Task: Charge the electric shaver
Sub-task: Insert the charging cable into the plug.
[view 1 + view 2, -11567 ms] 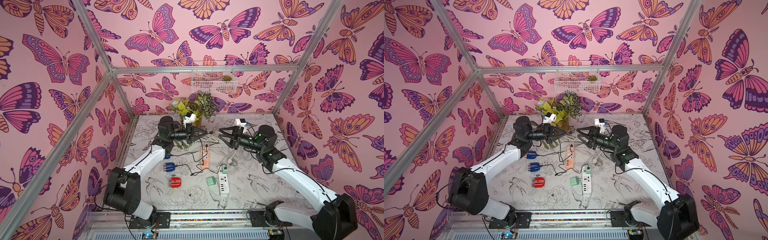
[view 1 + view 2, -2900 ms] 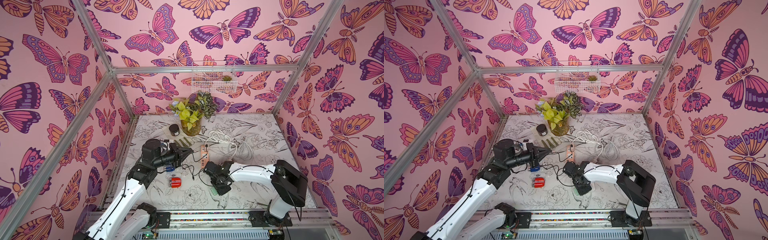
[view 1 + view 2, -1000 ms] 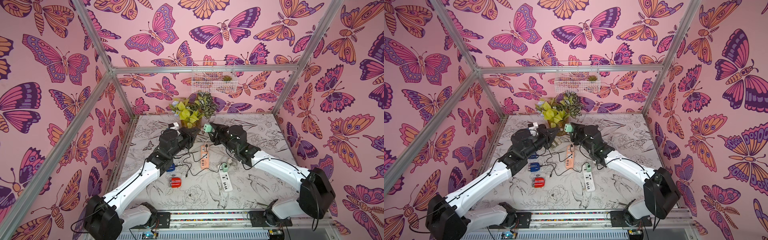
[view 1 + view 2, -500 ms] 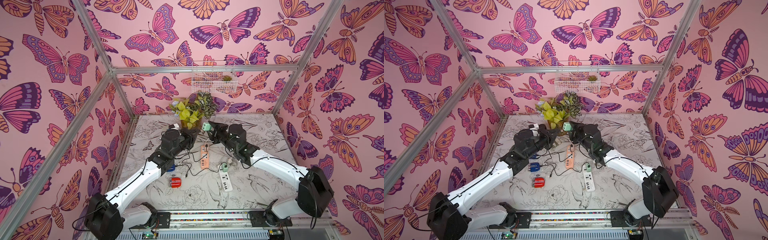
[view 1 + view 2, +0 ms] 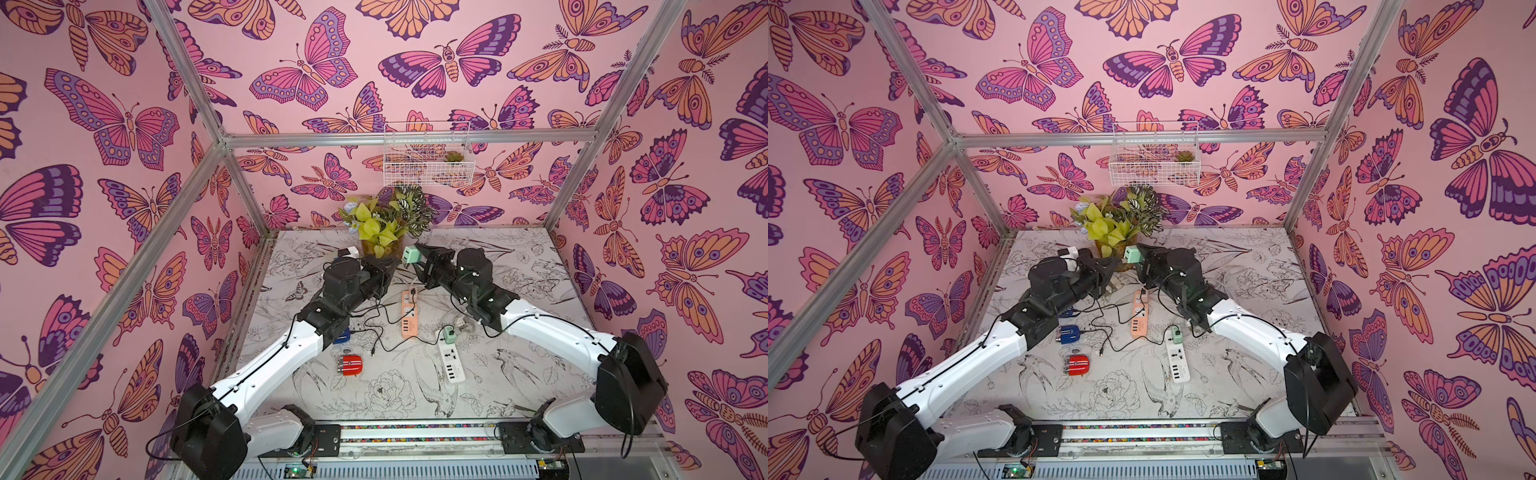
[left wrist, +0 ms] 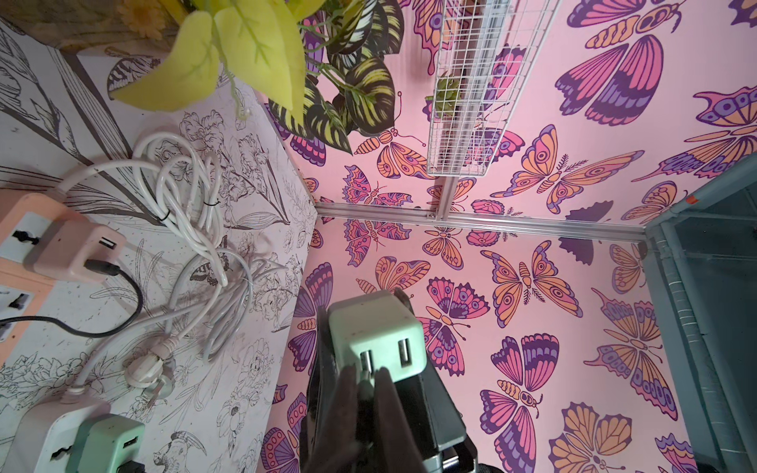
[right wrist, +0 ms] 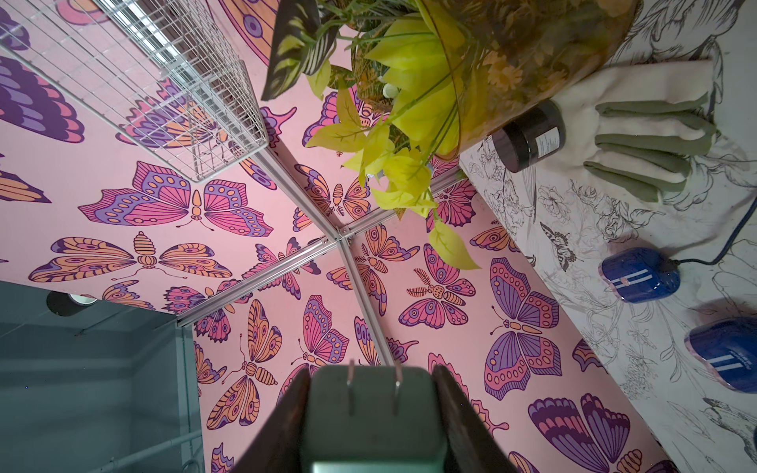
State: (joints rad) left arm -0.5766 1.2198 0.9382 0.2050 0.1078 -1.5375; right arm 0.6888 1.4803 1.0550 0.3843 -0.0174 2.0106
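Charger (image 5: 410, 254), mint green, sits in the air above the counter (image 5: 519, 374). It is in the upper middle of both top views, just in front of the plant pot (image 5: 390, 249). Your right fingers (image 7: 282, 417) pinch it by two opposite sides, with its two prongs pointing back toward the wrist. Your left fingers (image 6: 344, 393) are pressed together on a small grey plug (image 6: 366, 381). The plug's tip is at one of the two ports on the charger's face; you cannot tell whether it is seated.

The red shaver (image 5: 350, 365) lies on the counter at lower centre-left, with a loose cable end (image 5: 374, 354) just beside it. A blue shaver (image 5: 1068, 334) lies near it, further up the frame. A second blue one (image 5: 1065, 311) is partly under your left arm. In the right wrist view a dark lead enters one of the blue pair.

At centre lies the orange power strip (image 5: 409, 318). It carries a pink adapter (image 6: 69, 254) with a black cable (image 6: 137, 295) plugged into it. To its lower right, the white power strip (image 5: 451, 363) has a green adapter (image 5: 448, 333) in its upper socket.
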